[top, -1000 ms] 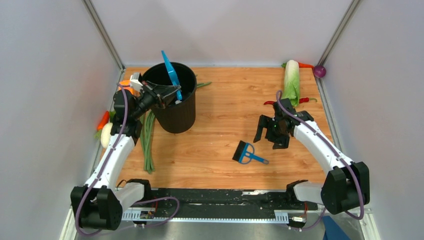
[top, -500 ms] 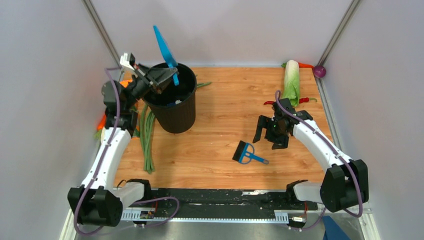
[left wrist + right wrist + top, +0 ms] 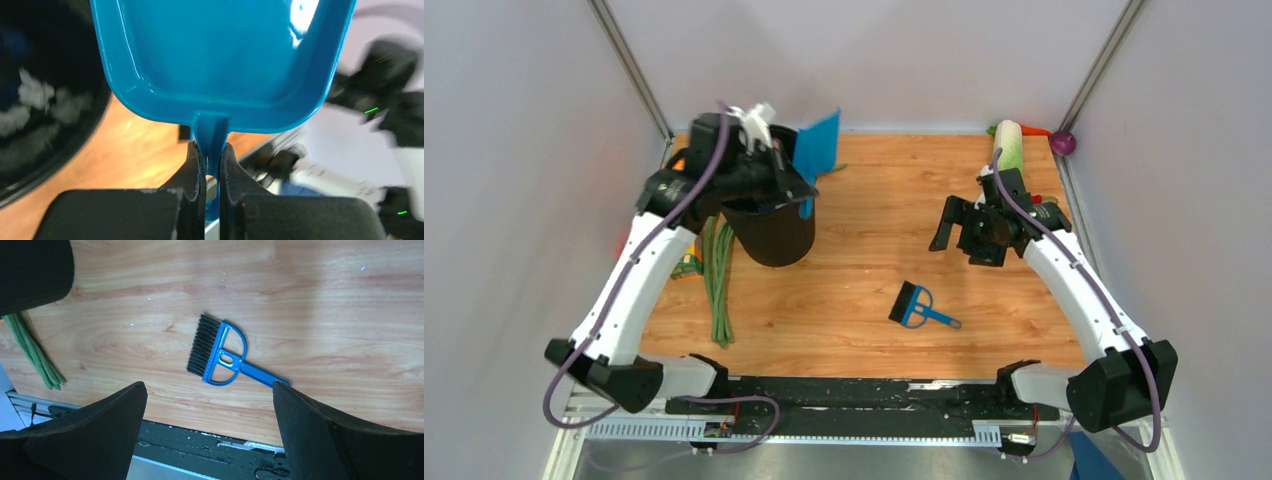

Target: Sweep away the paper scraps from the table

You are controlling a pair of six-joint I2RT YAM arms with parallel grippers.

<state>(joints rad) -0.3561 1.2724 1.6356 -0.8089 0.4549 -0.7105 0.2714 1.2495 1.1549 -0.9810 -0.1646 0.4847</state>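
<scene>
My left gripper [image 3: 792,180] is shut on the handle of the light blue dustpan [image 3: 820,143] and holds it up over the right rim of the black bin [image 3: 774,228]. In the left wrist view the fingers [image 3: 196,165] pinch the handle below the empty pan [image 3: 220,55]. My right gripper [image 3: 964,232] is open and empty, above the table [image 3: 874,220], beyond the blue hand brush [image 3: 919,305]. The brush lies flat on the wood [image 3: 220,357], between the open gripper's [image 3: 209,385] tips in the right wrist view. No paper scraps show on the table; the bin's inside [image 3: 30,100] is blurred.
Green beans [image 3: 717,270] lie left of the bin. A napa cabbage [image 3: 1009,150], a red chili and a purple ball [image 3: 1064,143] sit at the far right corner. The black rail [image 3: 854,392] runs along the near edge. Grey walls stand on three sides.
The left arm has swung to the right over the bin, turning the dustpan from edge-on to face-on. The right gripper has moved a little farther back. The brush has not moved.
</scene>
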